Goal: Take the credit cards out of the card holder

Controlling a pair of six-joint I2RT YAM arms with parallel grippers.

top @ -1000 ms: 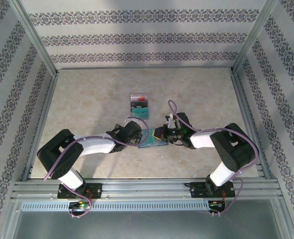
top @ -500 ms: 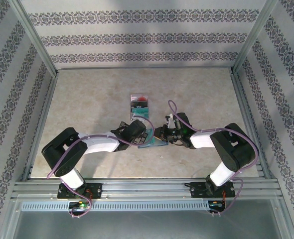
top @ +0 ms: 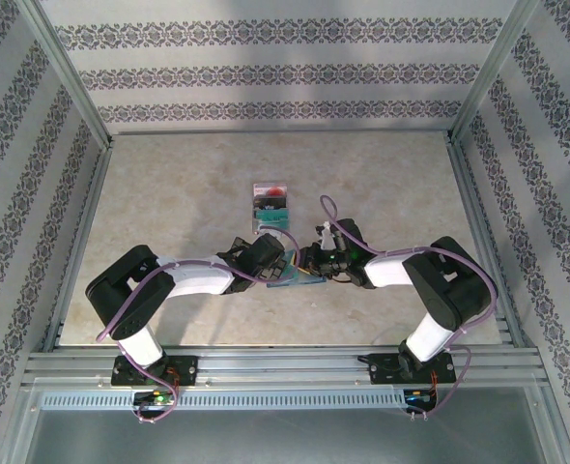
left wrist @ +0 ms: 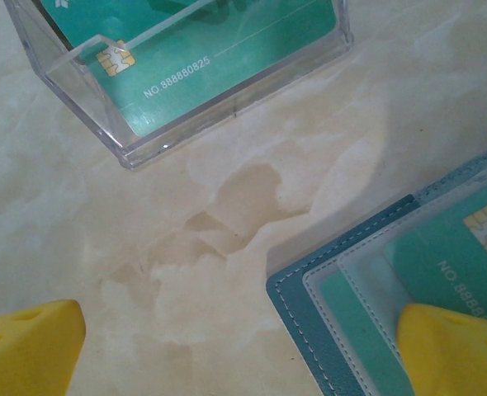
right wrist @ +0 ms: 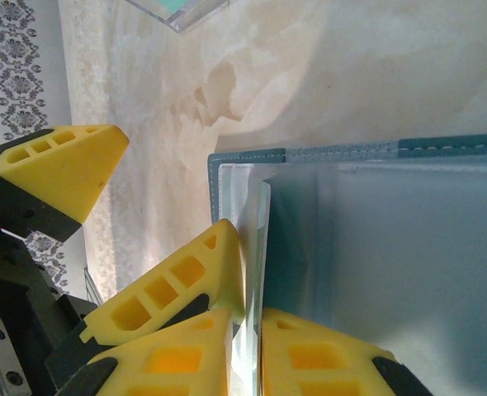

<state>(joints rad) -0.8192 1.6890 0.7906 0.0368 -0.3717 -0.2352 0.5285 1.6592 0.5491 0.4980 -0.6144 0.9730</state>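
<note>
Slate-blue card holder (left wrist: 309,322) with pale stitching at lower right, teal-green credit card (left wrist: 454,264) with gold chip and white numerals, yellow fingertips (left wrist: 29,346), cream marbled table (left wrist: 169,214), white walls (top: 266,53) banded in grey damask.

The tabletop (left wrist: 186,206) is smooth, marble-patterned beige with a soft sheen. At upper left, a clear box (left wrist: 95,115) is glossy hard plastic. The card holder (left wrist: 309,322) at lower right looks like matt slate-blue leatherette with pale stitching, its pocket a frosted film over a smooth teal plastic card (left wrist: 450,272). The yellow fingers (left wrist: 29,346) look matt.
</note>
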